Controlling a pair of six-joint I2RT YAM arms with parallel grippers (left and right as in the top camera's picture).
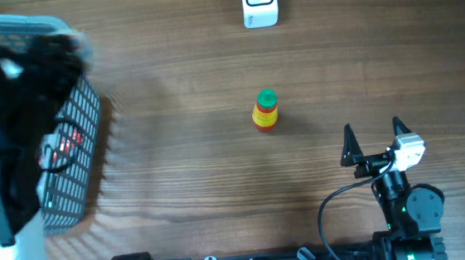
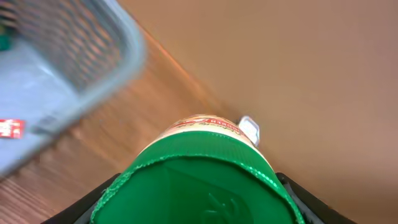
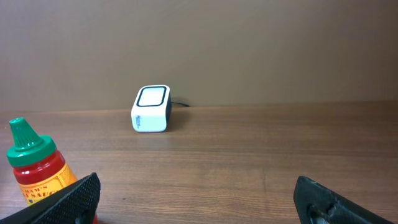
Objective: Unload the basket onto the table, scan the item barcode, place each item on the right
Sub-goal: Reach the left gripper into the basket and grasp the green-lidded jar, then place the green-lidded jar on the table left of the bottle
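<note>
My left gripper (image 2: 196, 208) is shut on a container with a green lid (image 2: 199, 180) and a printed label, which fills the bottom of the left wrist view. Its black fingers (image 2: 311, 205) press against both sides of the lid. No barcode shows on it. The white scanner (image 1: 259, 2) stands at the table's far edge, and past the lid the scanner (image 2: 250, 129) looks small. In the overhead view the left arm (image 1: 5, 90) is blurred above the basket. My right gripper (image 1: 375, 139) rests wide open near the front right, with nothing between its fingers.
A grey plastic basket (image 1: 73, 159) sits at the left edge with a red-labelled item (image 1: 63, 143) inside. A red sauce bottle with a green cap (image 1: 265, 111) stands mid-table, left of the right gripper (image 3: 199, 199). A wall rises behind the scanner (image 3: 151, 109).
</note>
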